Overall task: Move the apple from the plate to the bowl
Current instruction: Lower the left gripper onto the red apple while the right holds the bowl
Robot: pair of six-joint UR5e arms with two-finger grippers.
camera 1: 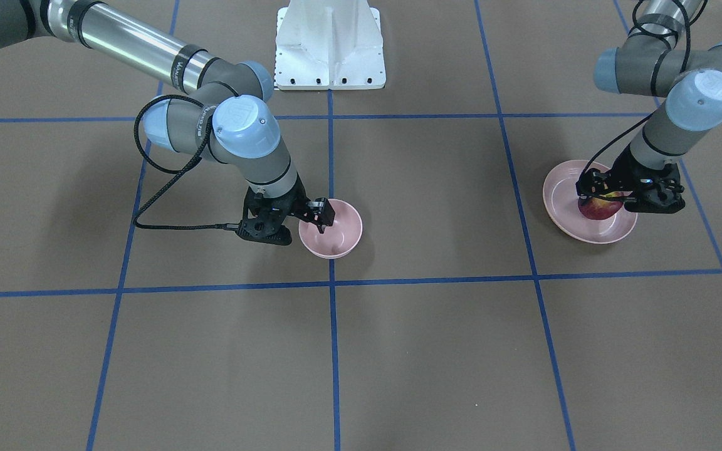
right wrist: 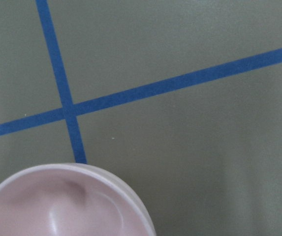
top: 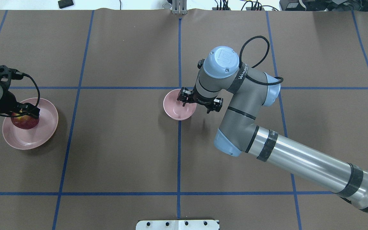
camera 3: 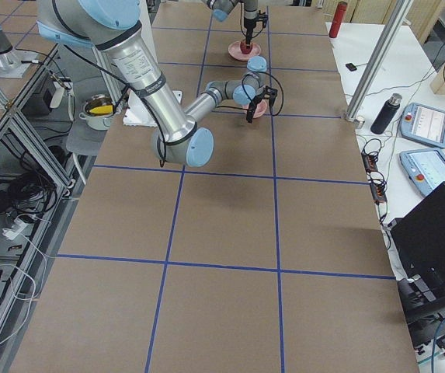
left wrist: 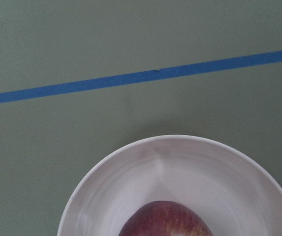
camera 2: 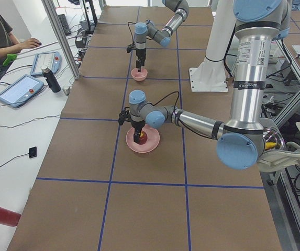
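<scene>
we begin at the bowl (camera 1: 342, 241), which stands upright on the brown table (camera 1: 436, 200) astride a blue tape line (camera 1: 331, 326). a crossing of the tape lies just beside it on the side away from the robot. right at the bowl is the right gripper (camera 1: 298, 224), pointing down at the rim on the bowl's robot-right side. one finger (camera 1: 322, 213) shows over the bowl's hollow, and the rest of the gripper stands outside the rim. those fingers are open and do not pinch the rim.

farther from the bowl, straight back toward the robot, is the white base mount (camera 1: 329, 47).

well apart from the bowl, out to the robot's left, lies the plate (camera 1: 593, 235). the apple (camera 1: 600, 210) rests in it near the middle. the left gripper (camera 1: 612, 199) points straight down over the apple, its fingers open and still above the fruit. in the left wrist view the apple's dark red top shows at the bottom edge, with the plate's pale rim curving beyond it.
</scene>
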